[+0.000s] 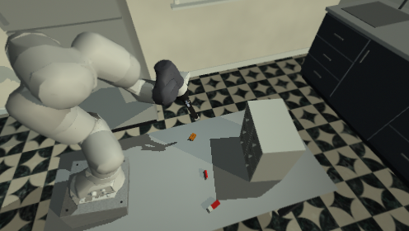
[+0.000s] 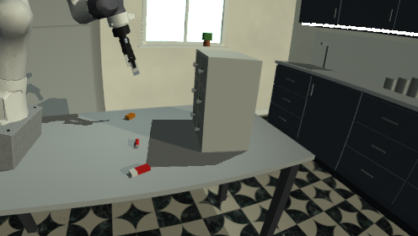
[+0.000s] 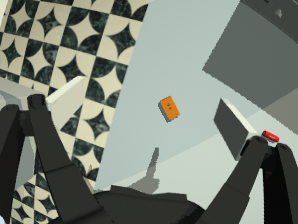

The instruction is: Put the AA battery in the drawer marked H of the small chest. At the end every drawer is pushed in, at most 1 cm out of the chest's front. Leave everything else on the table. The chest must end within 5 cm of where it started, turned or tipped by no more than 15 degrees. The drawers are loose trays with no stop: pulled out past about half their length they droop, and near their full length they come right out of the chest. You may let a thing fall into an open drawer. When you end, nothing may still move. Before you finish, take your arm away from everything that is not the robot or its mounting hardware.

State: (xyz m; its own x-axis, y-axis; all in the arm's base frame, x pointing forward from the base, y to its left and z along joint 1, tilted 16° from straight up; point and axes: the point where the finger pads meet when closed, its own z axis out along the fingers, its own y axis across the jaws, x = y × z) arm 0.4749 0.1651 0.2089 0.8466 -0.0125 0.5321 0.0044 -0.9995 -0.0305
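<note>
The AA battery, taken to be the small red cylinder, lies on the table in front of the chest. My gripper is open and empty, high above the table's far side and away from the battery. In the wrist view the battery shows just beyond the right fingertip. The small chest stands upright with its knobbed drawer fronts toward the robot's side. No drawer visibly stands out. The letters, H included, cannot be read.
An orange block-like thing lies near the far table edge. A larger red and white piece lies nearer the front edge. The chest's shadow falls on the table around its drawer side.
</note>
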